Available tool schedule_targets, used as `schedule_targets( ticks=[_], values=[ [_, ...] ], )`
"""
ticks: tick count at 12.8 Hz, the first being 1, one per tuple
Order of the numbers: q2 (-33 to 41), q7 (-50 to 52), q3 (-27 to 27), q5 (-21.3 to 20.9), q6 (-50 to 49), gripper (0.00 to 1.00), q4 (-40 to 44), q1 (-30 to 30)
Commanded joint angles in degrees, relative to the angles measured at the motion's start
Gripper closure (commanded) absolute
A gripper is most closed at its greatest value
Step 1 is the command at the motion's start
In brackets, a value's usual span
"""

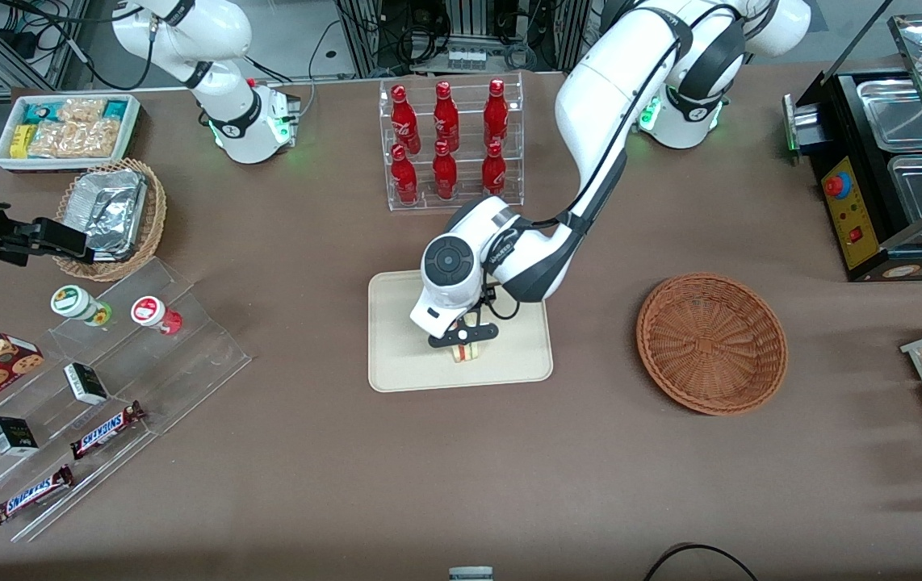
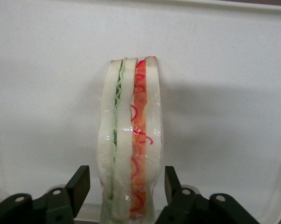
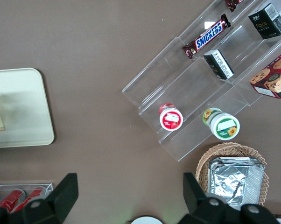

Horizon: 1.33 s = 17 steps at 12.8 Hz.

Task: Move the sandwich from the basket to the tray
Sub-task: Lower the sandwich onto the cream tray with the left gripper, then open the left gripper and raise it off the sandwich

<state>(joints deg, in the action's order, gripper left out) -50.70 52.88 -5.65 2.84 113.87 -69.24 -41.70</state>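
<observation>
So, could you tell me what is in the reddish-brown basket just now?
Nothing: the basket shows bare wicker. The sandwich stands on the tray, between the open gripper fingers.

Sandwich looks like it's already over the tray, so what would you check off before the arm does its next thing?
1. Sandwich over the tray, not the basket: ok.
2. Basket holds nothing more: ok.
3. Tool above the tray with its fingers on either side of the sandwich: ok.
4. Fingers let go: ok, a gap shows on both sides in the wrist view.
5. Sandwich resting on the tray rather than hanging above it: ok.
6. Sandwich well inside the tray's rim: ok.
</observation>
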Motion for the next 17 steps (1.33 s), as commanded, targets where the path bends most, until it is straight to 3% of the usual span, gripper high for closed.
schedule_targets(
  ticks=[1,17],
  values=[
    [0.24,1.0,0.64,0.33,-1.19,0.0,2.7,-0.58],
    [13.68,0.04,2.05,-0.11,-11.74,0.0,2.89,3.1]
  ],
)
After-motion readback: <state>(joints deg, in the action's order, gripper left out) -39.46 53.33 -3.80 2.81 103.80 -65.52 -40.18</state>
